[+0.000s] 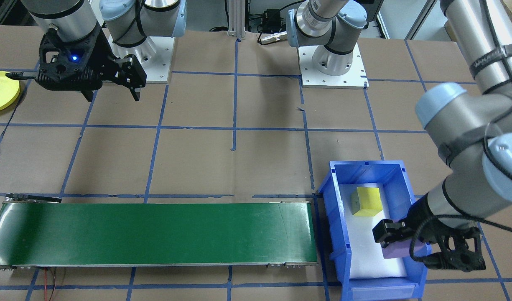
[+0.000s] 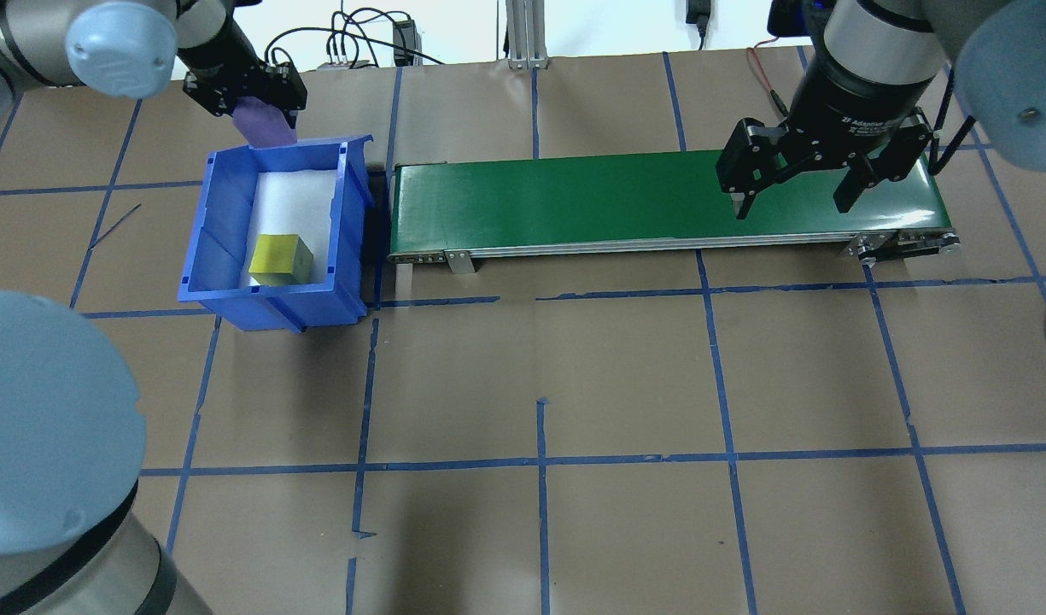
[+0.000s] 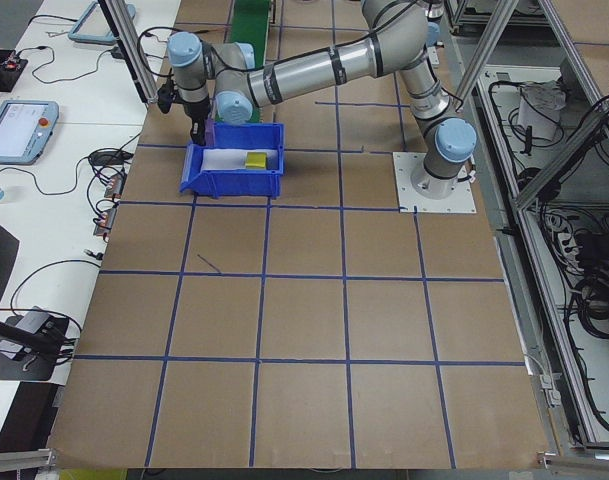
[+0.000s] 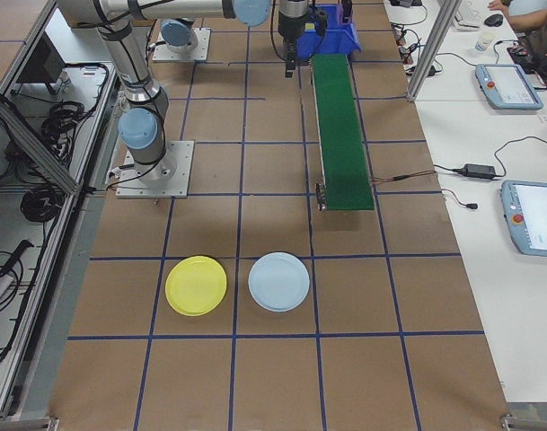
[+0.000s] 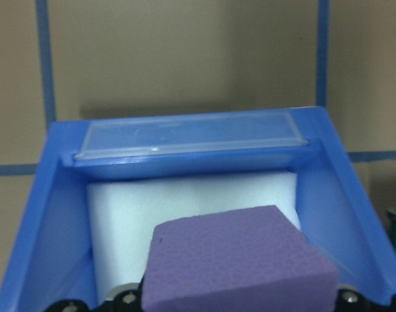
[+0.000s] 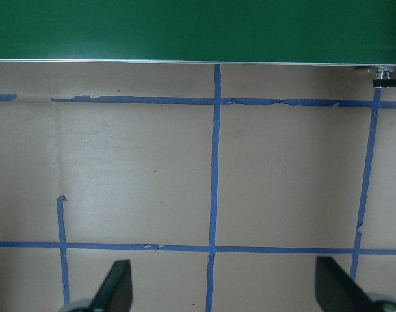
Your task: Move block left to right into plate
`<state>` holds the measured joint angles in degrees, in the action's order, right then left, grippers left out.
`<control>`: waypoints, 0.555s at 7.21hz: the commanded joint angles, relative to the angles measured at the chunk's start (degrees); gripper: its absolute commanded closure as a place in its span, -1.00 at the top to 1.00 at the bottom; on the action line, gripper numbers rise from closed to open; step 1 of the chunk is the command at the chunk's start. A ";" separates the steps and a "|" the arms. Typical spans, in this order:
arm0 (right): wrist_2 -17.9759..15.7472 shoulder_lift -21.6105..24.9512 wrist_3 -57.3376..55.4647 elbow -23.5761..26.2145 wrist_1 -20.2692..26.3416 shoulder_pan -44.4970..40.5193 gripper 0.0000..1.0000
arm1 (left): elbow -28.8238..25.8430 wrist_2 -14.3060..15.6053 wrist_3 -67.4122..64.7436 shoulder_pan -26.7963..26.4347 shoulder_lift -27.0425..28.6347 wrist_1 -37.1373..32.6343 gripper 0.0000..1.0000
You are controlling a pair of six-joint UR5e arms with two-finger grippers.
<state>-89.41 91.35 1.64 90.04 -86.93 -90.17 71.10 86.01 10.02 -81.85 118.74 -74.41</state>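
My left gripper (image 1: 400,242) is shut on a purple block (image 1: 400,250), holding it over the far end of the blue bin (image 1: 337,209). The left wrist view shows the purple block (image 5: 240,266) above the bin's white liner. A yellow block (image 2: 279,259) lies inside the bin (image 2: 215,213). My right gripper (image 2: 791,205) hangs open and holds nothing, above the bare tabletop beside the green conveyor belt (image 2: 616,196). A yellow plate (image 4: 196,285) and a light blue plate (image 4: 278,281) lie side by side on the table's right part.
The conveyor (image 1: 155,234) runs from beside the bin toward the plates' side, along the table's far edge. Blue tape lines grid the brown tabletop. Both arm bases (image 1: 333,62) stand at the robot's edge. Tablets and cables lie on side benches.
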 commanded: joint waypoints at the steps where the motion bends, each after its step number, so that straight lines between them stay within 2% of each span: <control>1: 0.03 0.05 0.03 0.05 0.00 -0.01 1.00 | 0.00 -0.66 -0.70 -5.22 -2.91 -1.71 -0.06; 3: 0.03 -0.03 -0.05 0.05 0.00 -0.01 1.00 | -0.26 0.03 -2.72 -13.02 2.43 1.36 -0.07; 4: 0.03 -0.12 -0.06 0.05 0.00 -0.01 1.00 | -0.18 -0.57 -4.55 -14.63 4.81 1.46 -0.07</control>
<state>-89.38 91.30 1.61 90.09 -86.93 -90.18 70.92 85.66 7.16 -93.41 120.59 -73.53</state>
